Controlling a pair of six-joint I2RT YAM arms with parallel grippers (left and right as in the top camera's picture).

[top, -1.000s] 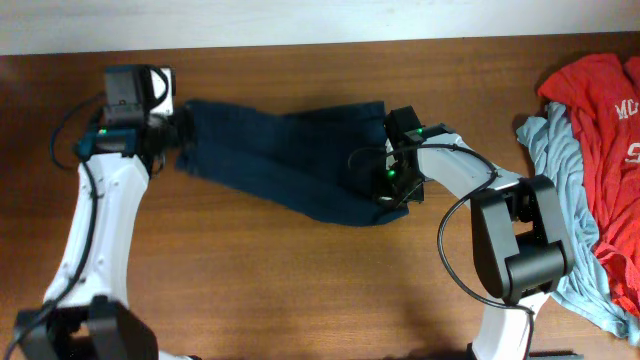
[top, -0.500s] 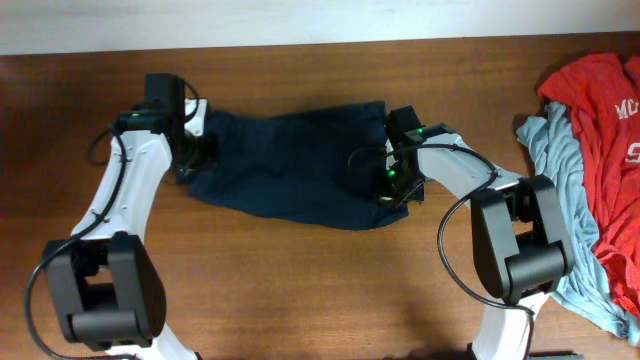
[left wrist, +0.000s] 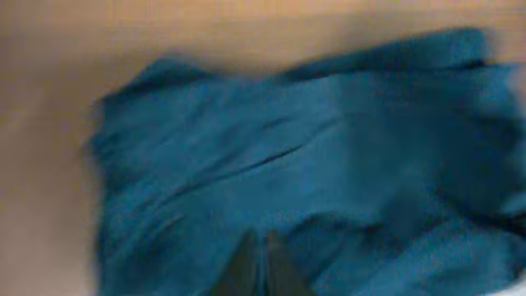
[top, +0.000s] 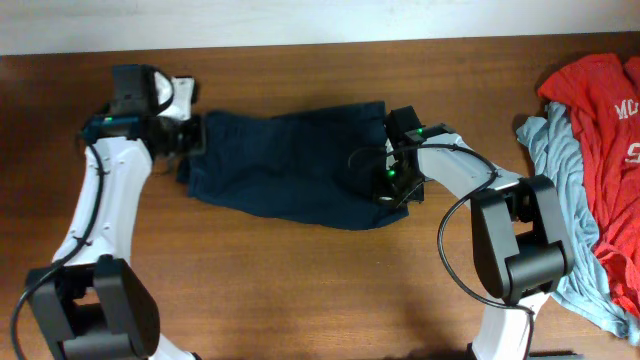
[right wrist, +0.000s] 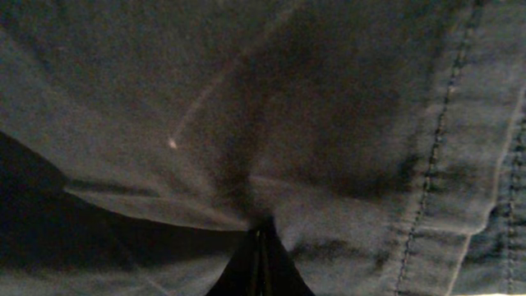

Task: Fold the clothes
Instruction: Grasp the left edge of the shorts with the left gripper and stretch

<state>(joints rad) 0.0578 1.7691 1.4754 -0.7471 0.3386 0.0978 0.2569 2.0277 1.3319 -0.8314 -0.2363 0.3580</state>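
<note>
One navy garment (top: 285, 170): rumpled at bench (top: 300, 290) centre, between my arms.
Left fingers (left wrist: 246, 271): empty, raised above its 9 o'clock edge; view blurred.
Right fingers (right wrist: 245, 275): clenched on its 3 o'clock edge.
Red tee (top: 600, 120), grey-blue garment (top: 565, 170): heaped at bench's 3 o'clock.

Only the red tee (top: 600, 110) bears lettering — white "MC" at the overhead view's edge, the rest cut off.

Red tee (top: 590, 100) and grey-blue garment (top: 562, 180) partly beyond the right edge
</note>
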